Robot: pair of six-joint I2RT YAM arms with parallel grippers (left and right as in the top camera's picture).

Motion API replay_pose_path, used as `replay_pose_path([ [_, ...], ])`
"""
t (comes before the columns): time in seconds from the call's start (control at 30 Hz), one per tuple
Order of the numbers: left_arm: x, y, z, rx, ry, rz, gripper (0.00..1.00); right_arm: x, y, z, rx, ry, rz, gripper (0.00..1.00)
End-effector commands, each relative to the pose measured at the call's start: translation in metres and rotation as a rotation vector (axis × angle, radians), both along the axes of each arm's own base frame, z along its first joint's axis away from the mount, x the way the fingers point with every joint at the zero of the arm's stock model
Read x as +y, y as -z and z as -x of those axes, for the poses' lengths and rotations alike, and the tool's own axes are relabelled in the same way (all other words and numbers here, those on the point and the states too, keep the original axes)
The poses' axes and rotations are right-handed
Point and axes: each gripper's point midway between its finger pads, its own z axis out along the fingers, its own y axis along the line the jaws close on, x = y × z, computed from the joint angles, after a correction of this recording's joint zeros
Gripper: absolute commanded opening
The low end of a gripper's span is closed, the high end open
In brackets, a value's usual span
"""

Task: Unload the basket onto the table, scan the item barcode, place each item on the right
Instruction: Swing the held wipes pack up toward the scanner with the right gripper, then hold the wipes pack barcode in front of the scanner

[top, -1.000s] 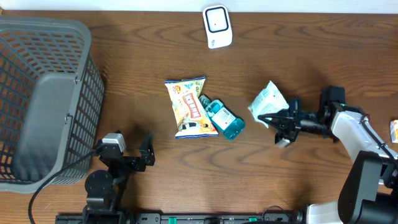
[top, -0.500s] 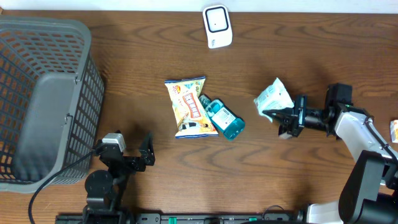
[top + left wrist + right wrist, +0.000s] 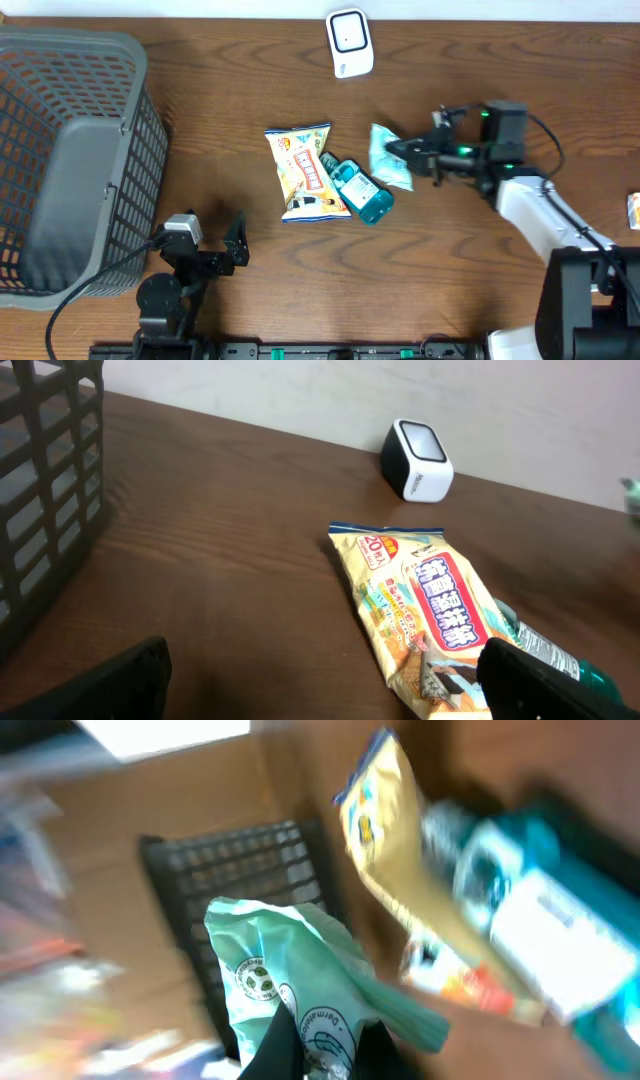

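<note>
Green packet carried left, near blue bottle, right claw clenched on it (left claw gaping, empty)

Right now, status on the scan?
Right gripper shut on green pouch, near the bottle. Left gripper open, empty, by the basket. Scanner at far edge, nothing between it and pouch.

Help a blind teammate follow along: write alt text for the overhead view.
The right gripper is shut on a pale green plastic packet, held beside a teal bottle and yellow snack bag on a brown wooden table. A white scanner sits at the far edge; a grey plastic basket stands left.
</note>
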Motion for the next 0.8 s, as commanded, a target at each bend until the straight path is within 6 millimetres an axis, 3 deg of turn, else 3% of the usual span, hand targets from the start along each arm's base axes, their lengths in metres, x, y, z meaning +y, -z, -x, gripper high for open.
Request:
replay_pose_path([
  [0.0,-0.003,0.013,0.002,0.034,0.018,-0.011,0.98,0.016,-0.001,-0.024,-0.282,0.043,0.209,0.01],
  [0.13,-0.003,0.013,0.002,0.034,0.018,-0.011,0.98,0.012,0.001,-0.051,-0.353,0.199,0.382,0.01],
  [0.27,-0.003,0.013,0.002,0.034,0.018,-0.011,0.98,0.004,-0.032,-0.088,-0.425,0.320,0.442,0.01],
  [0.33,-0.003,0.013,0.002,0.034,0.019,-0.011,0.98,0.005,-0.038,-0.111,-0.427,0.348,0.462,0.01],
  [0.43,-0.003,0.013,0.002,0.034,0.018,-0.011,0.98,0.017,-0.032,-0.158,-0.416,0.347,0.463,0.01],
  [0.57,-0.003,0.013,0.002,0.034,0.018,-0.011,0.98,0.032,-0.028,-0.205,-0.412,0.343,0.465,0.01],
  [0.77,-0.003,0.013,0.002,0.034,0.018,-0.011,0.98,0.050,-0.008,-0.258,-0.377,0.341,0.460,0.01],
])
